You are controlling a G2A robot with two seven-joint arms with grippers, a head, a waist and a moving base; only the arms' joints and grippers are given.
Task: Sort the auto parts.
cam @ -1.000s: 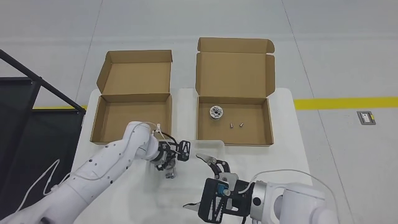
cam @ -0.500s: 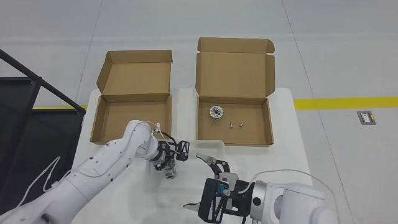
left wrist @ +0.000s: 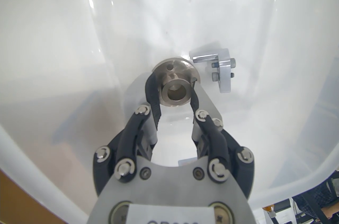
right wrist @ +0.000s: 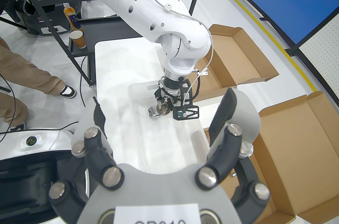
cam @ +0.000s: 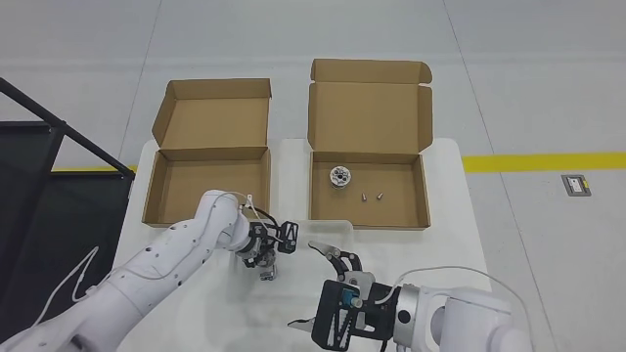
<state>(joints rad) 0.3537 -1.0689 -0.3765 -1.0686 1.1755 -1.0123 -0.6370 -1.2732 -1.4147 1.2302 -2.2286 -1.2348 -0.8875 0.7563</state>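
My left gripper [left wrist: 174, 92] is closing around a round brass-coloured flanged bushing [left wrist: 175, 88], low inside a clear plastic tray [left wrist: 304, 182]. A silver bracket block [left wrist: 222, 68] with screws lies on the tray floor right beside the bushing. From above, the left gripper [cam: 262, 252] is at the tray's left end, just in front of the left cardboard box [cam: 207, 188]. My right gripper [right wrist: 163, 102] is open with nothing between its fingers. It hovers near the table's front edge [cam: 328, 288] and faces the left gripper [right wrist: 165, 103] and the bushing [right wrist: 163, 110].
Two open cardboard boxes stand at the back of the table. The right box [cam: 416, 205] holds a round part [cam: 338, 176] and two small screws [cam: 370, 196]. A black rack [right wrist: 79, 31] with a cup and bottle stands beyond the table's left side.
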